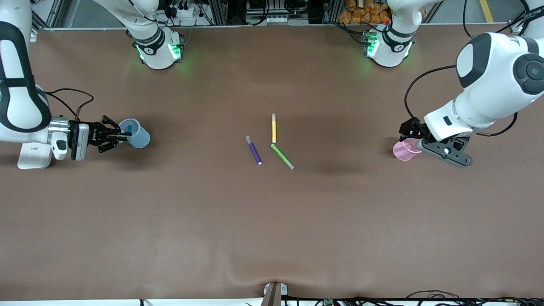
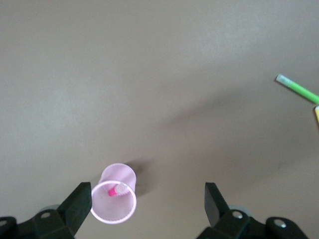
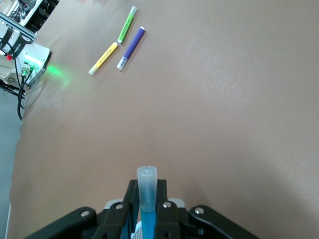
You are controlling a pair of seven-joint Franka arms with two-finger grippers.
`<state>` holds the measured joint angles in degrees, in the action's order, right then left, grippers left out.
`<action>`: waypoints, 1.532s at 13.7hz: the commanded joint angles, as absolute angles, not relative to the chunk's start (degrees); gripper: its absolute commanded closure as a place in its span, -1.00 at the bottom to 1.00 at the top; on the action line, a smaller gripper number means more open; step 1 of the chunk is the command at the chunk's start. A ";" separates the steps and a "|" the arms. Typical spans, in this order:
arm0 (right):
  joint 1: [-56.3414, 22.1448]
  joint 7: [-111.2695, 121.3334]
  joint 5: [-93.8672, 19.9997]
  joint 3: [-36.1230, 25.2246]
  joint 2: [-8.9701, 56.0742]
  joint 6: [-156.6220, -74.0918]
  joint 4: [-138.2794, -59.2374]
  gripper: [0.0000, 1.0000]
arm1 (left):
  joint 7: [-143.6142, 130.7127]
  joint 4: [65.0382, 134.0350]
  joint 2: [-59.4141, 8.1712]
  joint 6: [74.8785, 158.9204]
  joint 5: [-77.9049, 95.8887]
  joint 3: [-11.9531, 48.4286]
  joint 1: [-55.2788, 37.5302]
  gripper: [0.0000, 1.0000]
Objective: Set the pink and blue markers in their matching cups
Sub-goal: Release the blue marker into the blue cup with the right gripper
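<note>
The right claw [image 1: 121,136] is clamped on the blue marker [image 3: 147,199], whose pale grey end stands up between the fingers in the right wrist view. In the front view the claw sits over the rim of the light blue cup [image 1: 135,133], at the right arm's end of the desk [image 1: 272,221], and the marker's blue tip shows inside the cup's mouth. The marker's long axis runs at a slant, down into the cup, so the coming move probably turns on one thing: the pen is already lined up above and within the cup, and the fingers need only part for it to drop in.

The left claw [image 2: 149,199] hangs with its fingers spread wide and nothing between them, over the pale pink cup [image 2: 115,199] at the left arm's end of the desk. The pink marker [image 2: 117,190] stands inside that cup, its end showing through the mouth. That half of the task looks done, and the left arm is moving away.

Near the middle of the desk, well apart from both cups, lie three pens that are not part of the job: a yellow pen [image 1: 274,128], a purple pen [image 1: 254,150] and a green pen [image 1: 282,156]. The right arm alone has work left.
</note>
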<state>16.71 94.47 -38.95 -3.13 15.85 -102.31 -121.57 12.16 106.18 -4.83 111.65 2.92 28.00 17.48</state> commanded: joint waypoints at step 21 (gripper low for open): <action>11.26 34.16 -25.69 -2.02 16.00 -83.09 -89.86 -0.54 | 2.48 88.33 -9.67 96.86 -8.26 25.75 18.63 -1.00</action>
